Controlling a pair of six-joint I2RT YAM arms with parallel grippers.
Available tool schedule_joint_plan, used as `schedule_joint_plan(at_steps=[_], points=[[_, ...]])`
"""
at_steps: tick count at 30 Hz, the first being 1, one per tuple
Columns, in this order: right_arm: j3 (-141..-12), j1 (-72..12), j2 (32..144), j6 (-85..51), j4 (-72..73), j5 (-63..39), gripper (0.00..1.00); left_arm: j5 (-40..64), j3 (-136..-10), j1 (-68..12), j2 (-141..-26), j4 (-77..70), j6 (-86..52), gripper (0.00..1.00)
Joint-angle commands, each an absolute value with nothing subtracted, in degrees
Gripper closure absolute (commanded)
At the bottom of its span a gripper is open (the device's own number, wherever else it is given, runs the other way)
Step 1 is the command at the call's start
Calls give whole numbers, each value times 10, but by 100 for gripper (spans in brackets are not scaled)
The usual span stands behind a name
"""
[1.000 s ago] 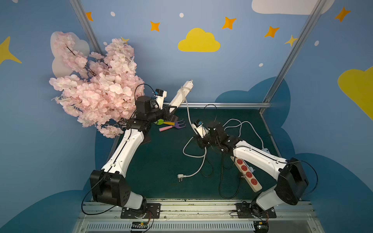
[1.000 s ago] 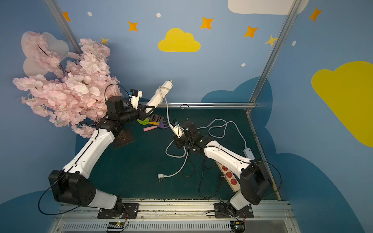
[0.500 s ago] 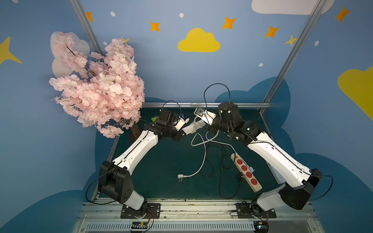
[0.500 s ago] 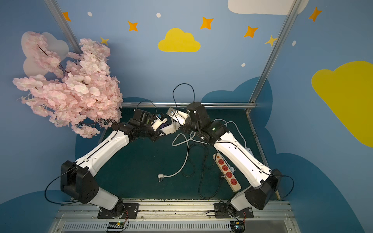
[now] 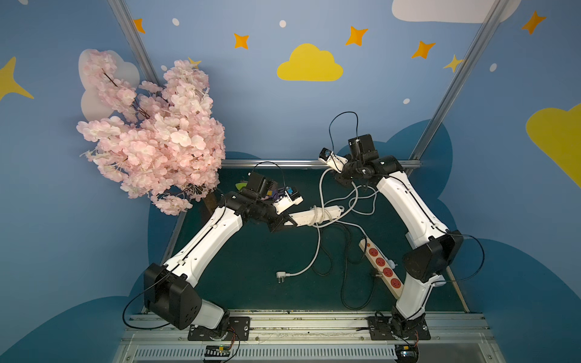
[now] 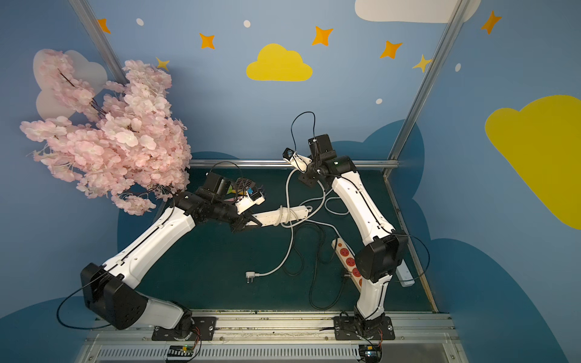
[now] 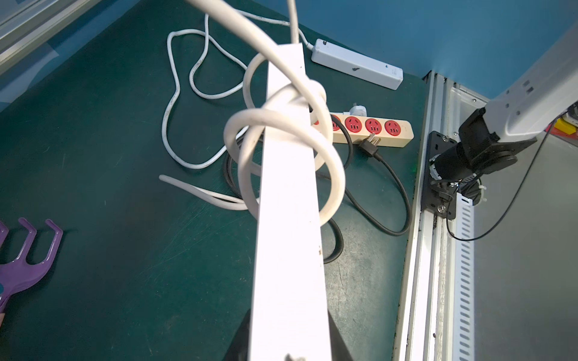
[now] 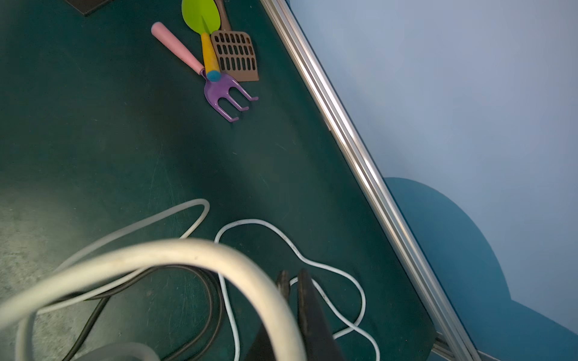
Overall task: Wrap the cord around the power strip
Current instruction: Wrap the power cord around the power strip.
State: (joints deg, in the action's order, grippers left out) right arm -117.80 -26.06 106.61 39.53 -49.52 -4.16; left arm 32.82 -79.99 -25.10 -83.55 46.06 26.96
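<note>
**Power strip held off the surface, cord looped round its middle**

In both top views the left end effector (image 5: 287, 222) is clamped on one end of the white power strip (image 5: 318, 213). The strip hangs roughly level above the green surface (image 5: 251, 267) at centre frame. The cord (image 5: 320, 188) circles the strip's middle in a few loose, overlapping loops, and the tangle makes their number hard to count in the left wrist view. One run climbs toward the upper right, where the right end effector (image 8: 294, 286) is closed on it. Its jaws are hidden under the wrist in the top views and half covered by the blurred cord in the right wrist view. The other run drops to the plug (image 5: 280, 276), lying at lower centre. The right arm hides part of a red-socket strip (image 5: 382, 267), and the left wrist covers most of the toy tools (image 8: 208, 59).
</note>
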Motion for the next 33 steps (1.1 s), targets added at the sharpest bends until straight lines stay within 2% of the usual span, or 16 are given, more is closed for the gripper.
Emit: schedule_joint_plan(at_steps=[1, 5, 10, 14, 17, 21, 26, 33], points=[[-1196, -247, 1070, 377, -489, -55, 100, 425, -828, -254, -812, 461, 295, 97], [-1204, -229, 1085, 360, -490, -85, 100, 468, -840, -251, -810, 463, 291, 97], [-1192, -201, 1092, 313, -471, -230, 100, 623, -796, -233, -786, 321, 191, 98], [-1149, -173, 1089, 259, -411, -309, 84, 700, -722, -217, -762, 66, 2, 97], [-1082, -157, 1079, 182, -311, -341, 73, 691, -687, -205, -761, -86, -106, 98], [-1013, -161, 1083, 62, -182, -343, 62, 641, -666, -204, -768, -184, -175, 97], [-950, -161, 1102, -57, -44, -334, 56, 588, -651, -205, -773, -263, -236, 97], [-878, -162, 1122, -157, 74, -272, 49, 530, -635, -206, -764, -274, -247, 98]])
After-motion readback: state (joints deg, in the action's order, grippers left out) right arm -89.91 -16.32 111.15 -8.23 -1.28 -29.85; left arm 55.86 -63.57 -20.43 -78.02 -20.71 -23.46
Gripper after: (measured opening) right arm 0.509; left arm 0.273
